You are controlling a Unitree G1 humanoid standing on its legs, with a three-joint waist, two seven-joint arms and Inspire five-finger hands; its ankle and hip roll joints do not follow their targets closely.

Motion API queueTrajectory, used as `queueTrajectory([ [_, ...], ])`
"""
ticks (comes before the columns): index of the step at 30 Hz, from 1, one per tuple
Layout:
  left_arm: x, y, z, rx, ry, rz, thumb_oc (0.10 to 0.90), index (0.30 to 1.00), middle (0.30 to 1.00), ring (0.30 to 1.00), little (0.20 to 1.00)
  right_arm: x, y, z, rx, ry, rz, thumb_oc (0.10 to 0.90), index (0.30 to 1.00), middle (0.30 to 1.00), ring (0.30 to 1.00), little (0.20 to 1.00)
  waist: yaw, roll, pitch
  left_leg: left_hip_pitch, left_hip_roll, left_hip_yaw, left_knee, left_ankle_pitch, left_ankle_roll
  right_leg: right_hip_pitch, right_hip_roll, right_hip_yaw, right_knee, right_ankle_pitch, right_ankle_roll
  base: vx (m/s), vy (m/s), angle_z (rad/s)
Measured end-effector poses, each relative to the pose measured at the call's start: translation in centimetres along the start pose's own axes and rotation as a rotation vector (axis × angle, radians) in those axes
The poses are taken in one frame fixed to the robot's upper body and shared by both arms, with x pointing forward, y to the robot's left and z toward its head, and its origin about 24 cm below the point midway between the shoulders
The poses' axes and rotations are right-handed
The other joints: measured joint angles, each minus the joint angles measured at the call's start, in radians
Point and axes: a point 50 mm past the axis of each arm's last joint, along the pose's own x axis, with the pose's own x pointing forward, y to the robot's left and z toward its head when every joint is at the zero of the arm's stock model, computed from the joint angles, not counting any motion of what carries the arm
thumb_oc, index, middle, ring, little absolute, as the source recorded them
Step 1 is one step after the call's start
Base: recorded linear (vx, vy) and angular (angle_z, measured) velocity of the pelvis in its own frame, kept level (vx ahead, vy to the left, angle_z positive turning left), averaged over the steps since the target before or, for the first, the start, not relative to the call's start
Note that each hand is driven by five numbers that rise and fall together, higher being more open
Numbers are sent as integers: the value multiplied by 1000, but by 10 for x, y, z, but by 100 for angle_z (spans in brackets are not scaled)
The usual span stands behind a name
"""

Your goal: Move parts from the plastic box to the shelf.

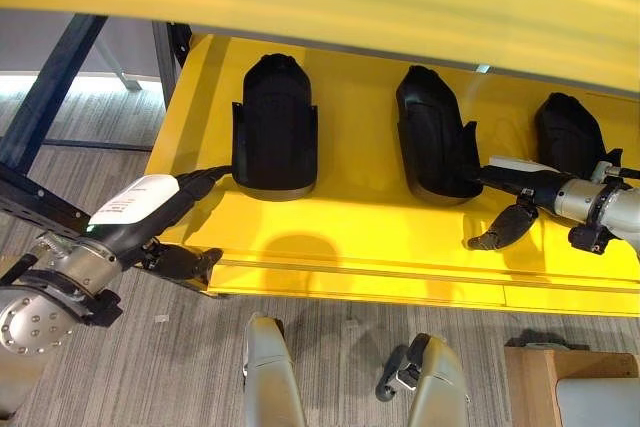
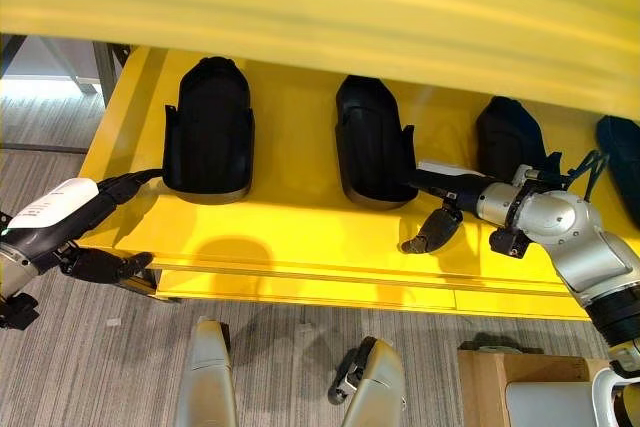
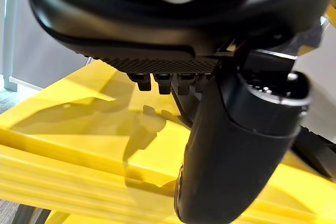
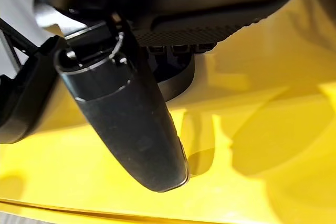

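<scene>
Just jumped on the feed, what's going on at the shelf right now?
Black parts sit in a row on the yellow shelf. The left robot hand reaches to the near corner of the leftmost part, its straight fingers at the base edge. The right robot hand reaches in beside the base of the middle part, thumb hanging down over the shelf. Whether either hand actually touches its part is hard to tell. More black parts stand further right.

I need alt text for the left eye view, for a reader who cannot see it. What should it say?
Three black parts stand in a row on a yellow shelf. The robot's left hand reaches to the base of the leftmost part, and its right hand reaches to the base of the middle one.
</scene>
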Motion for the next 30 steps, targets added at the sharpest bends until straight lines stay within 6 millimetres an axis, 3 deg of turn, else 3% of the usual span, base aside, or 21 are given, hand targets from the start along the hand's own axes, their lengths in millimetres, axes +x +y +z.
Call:
queueTrajectory([
  [13,0,1,-1,-1,10,4,900,1000,1000,1000,1000,0,-2,7,-20,-20,-7,900,1000,1000,1000,1000,0,0,0,0,1,0,1,0,0,-4,3,3,0,1,-1,0,0,0],
  [22,-1,3,0,-3,13,22,900,1000,1000,1000,1000,1,-17,49,-73,-181,-95,900,1000,1000,1000,1000,-2,0,0,-2,2,2,1,0,-1,-11,4,7,1,3,-2,0,0,0],
  [30,-4,3,-2,-19,21,43,900,1000,1000,1000,1000,-18,-56,97,-182,-358,-255,900,1000,1000,1000,1000,-2,1,0,-7,2,4,1,0,-1,-17,4,8,1,3,-2,0,0,0],
])
